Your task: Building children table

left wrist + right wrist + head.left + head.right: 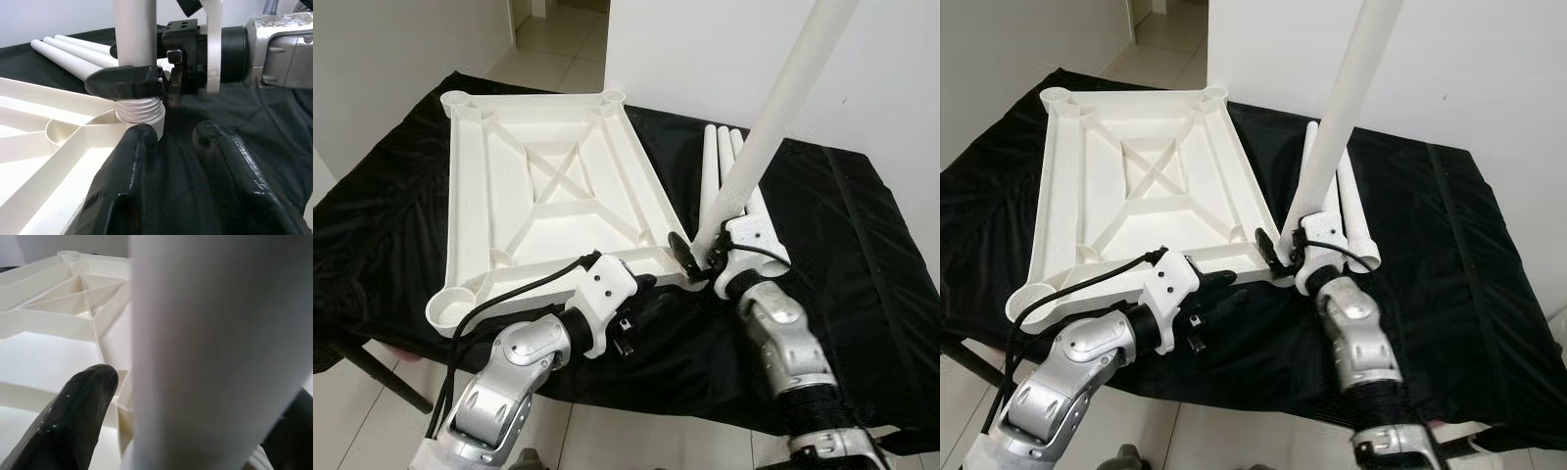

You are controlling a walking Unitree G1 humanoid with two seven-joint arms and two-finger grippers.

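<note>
White tabletop upside down on black-draped worktop; right end effector open around upright leg, threaded end in near corner socket; left end effector spread, beside socket; spare legs lying alongside

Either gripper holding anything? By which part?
Right gripper is open around the upright table leg just above its threaded end. Left gripper is open, holding nothing.
</note>
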